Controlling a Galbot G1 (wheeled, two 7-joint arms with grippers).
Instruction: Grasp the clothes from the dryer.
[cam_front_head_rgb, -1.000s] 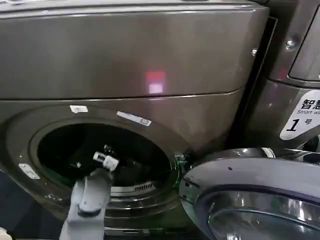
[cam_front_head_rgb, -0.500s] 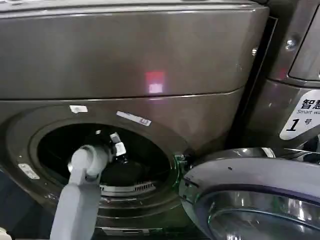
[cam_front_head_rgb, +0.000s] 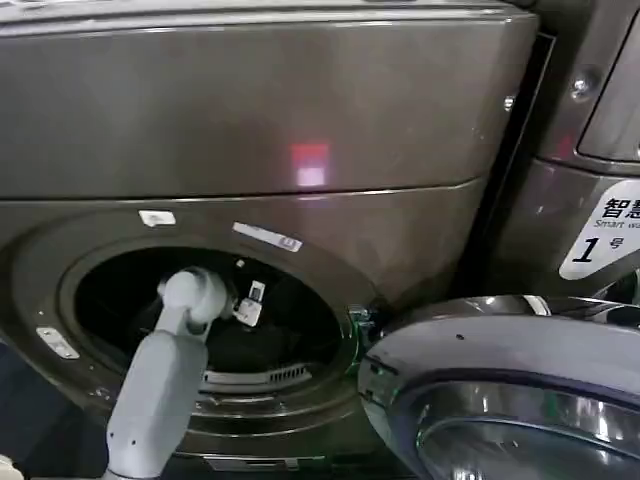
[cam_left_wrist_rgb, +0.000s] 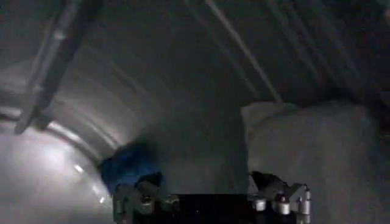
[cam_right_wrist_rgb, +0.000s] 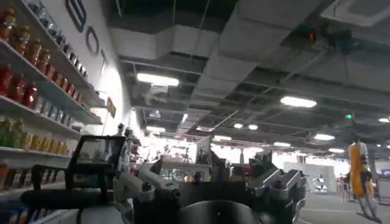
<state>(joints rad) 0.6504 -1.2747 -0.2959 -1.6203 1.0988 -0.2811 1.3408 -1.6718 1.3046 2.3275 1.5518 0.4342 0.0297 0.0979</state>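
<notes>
The dryer is a dark bronze-grey machine whose round porthole stands uncovered. My left arm reaches through it, and the left gripper is inside the dark drum. In the left wrist view the left gripper is open, with nothing between its fingers. The clothes lie just beyond it on the steel drum wall: a pale bundle past one fingertip and a blue piece beside the other. My right gripper is open and points out into the room, away from the dryer.
The dryer's round door hangs swung out at the lower right, close to my left arm's path. A neighbouring grey machine with a "1" sticker stands to the right. Shelves of bottles line the room in the right wrist view.
My left arm has risen and pushed further in through the porthole. Its wrist has swung right, carrying the gripper deeper into the drum.
</notes>
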